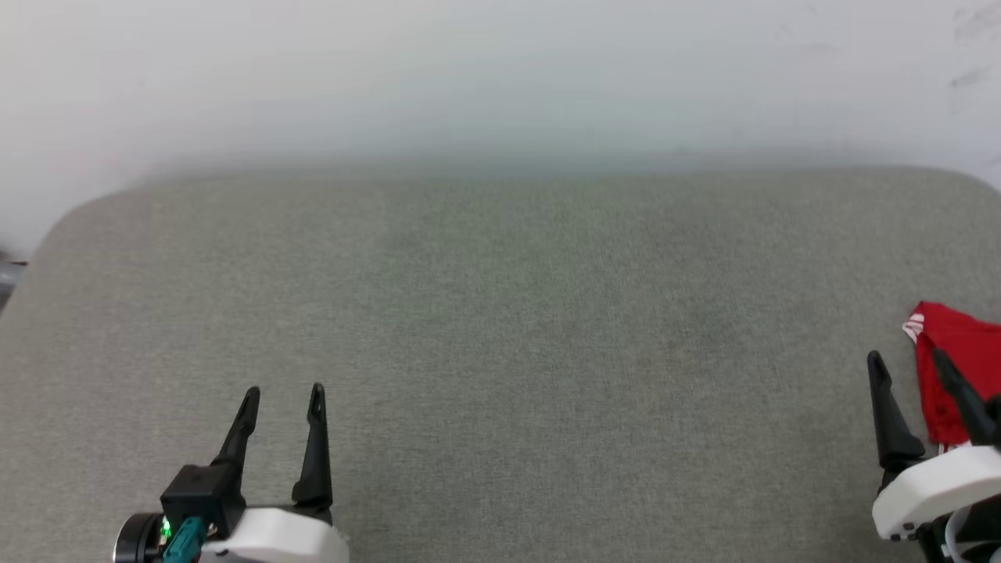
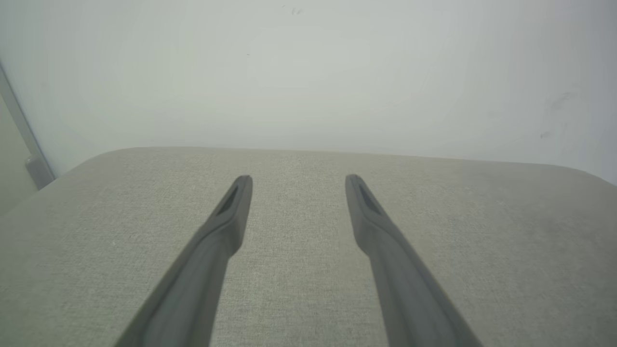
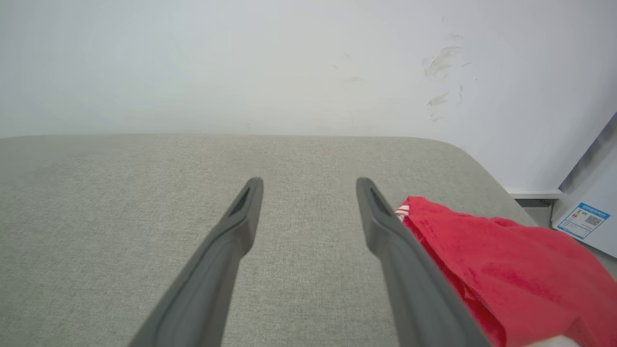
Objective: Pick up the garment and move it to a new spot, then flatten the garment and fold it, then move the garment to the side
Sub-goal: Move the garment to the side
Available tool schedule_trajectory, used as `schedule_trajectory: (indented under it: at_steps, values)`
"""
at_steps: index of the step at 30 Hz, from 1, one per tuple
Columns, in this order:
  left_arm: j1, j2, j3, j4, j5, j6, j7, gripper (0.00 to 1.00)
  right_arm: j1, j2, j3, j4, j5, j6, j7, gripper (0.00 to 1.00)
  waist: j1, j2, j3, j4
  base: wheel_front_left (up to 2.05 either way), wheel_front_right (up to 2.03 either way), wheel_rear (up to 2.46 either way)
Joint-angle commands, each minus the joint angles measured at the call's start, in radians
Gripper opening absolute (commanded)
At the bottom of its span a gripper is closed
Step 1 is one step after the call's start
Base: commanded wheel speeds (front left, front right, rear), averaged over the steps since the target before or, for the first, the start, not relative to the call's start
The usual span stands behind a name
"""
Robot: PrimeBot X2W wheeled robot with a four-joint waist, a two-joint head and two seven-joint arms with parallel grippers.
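The grey cloth-covered counter (image 1: 500,328) lies broad and mostly bare, which leaves room for spreading and folding. The garment (image 1: 958,336), red with a striped white trim at one corner, sits bunched at the counter's far right edge, partly cut off in the head view; I cannot tell whether it is folded. The right pincer (image 1: 907,358) hangs just beside it with its fingers spread and nothing between them, probably because it is the nearer one to reach the cloth. The left pincer (image 1: 283,391) waits well apart, likewise spread and empty. Count: one counter, one garment, two pincers, two fingers each.
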Motion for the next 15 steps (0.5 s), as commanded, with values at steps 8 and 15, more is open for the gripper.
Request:
schedule_trajectory:
  at_steps: [8,15]
  values:
    - [0.090,0.013,0.017,-0.005,-0.003,0.014,-0.006,1.00,0.135,0.070,0.035,-0.172,-0.027,-0.001,0.043,1.00,0.0003,0.0000,-0.080,0.022,0.00,0.00,0.00]
    - [0.112,0.012,0.024,0.007,-0.009,0.022,-0.007,1.00,0.185,0.091,0.053,-0.253,-0.043,-0.001,0.082,1.00,0.0003,0.0000,-0.092,0.023,0.00,0.00,0.00]
